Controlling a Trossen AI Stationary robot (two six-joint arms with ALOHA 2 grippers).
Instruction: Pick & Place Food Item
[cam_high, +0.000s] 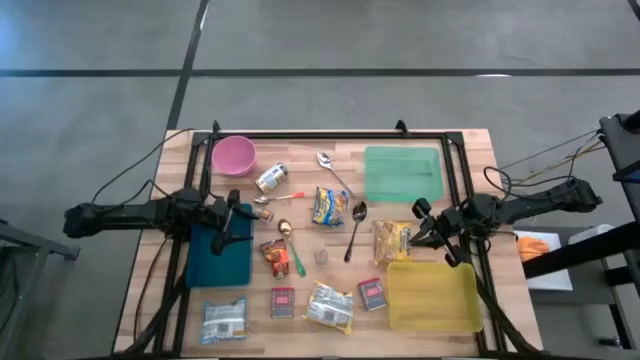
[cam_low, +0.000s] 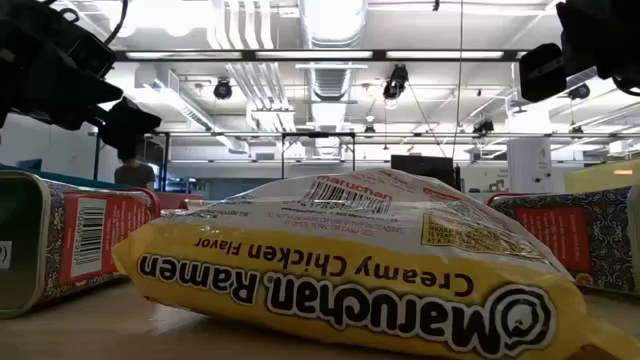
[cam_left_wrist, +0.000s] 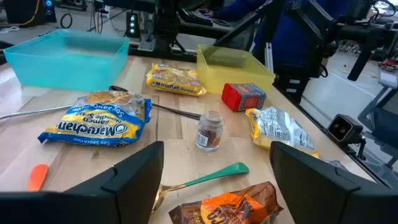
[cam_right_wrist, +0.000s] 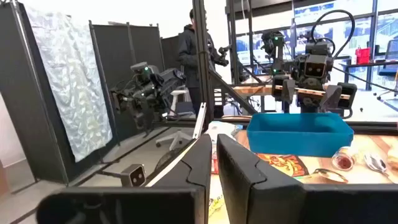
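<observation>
- My left gripper hangs over the dark teal tray, and its fingers stand wide apart with nothing in them.
- My right gripper is pinched shut and holds nothing. It hangs high above the table, just past the yellow bin's far edge.
- Below the right gripper, touching the yellow bin's far left corner, lies a yellow ramen pack.
- A red box sits just left of the yellow bin, and a second ramen pack lies left of that.
- A little spice jar stands farther left of the yellow bin, near the middle of the table.
- An orange snack bag and a green-handled spoon lie between the jar and the teal tray.
- Far from the yellow bin, at the back of the table, I see a green bin and a pink bowl.
</observation>
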